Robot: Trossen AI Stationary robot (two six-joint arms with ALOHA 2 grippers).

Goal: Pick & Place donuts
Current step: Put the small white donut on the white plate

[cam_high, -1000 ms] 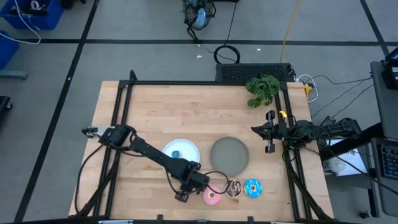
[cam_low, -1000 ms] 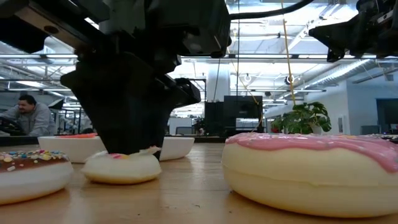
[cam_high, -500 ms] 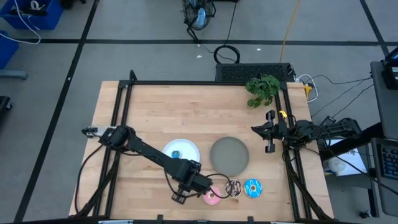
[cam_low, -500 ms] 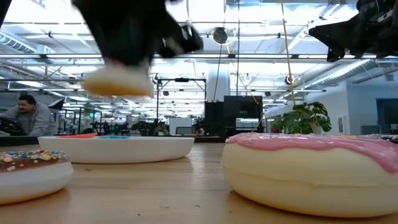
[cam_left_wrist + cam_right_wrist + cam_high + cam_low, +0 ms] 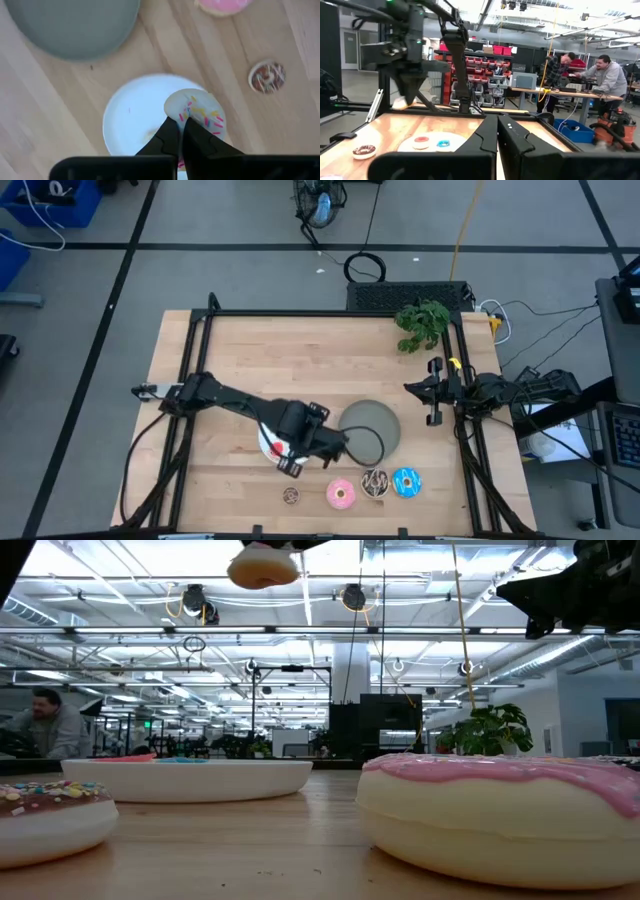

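- While raised above the white plate [image 5: 272,442], left gripper [image 5: 181,131] pinching the white-pink donut [image 5: 196,114], arm stretched across the table [image 5: 300,350].
- Right gripper [image 5: 433,391] parked at the table's right edge, fingers [image 5: 487,134] pressed together.

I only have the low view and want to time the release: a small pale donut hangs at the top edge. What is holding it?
Observer: The left pincer, shut on the small white-iced ring donut with sprinkles.
Operator: What is under it?
Observer: The round white plate, directly below in the left wrist view.
Operator: Anything on that plate?
Observer: A tiny red donut and a tiny blue donut.
Operator: And the right arm?
Observer: The right pincer waits at the table's right edge.
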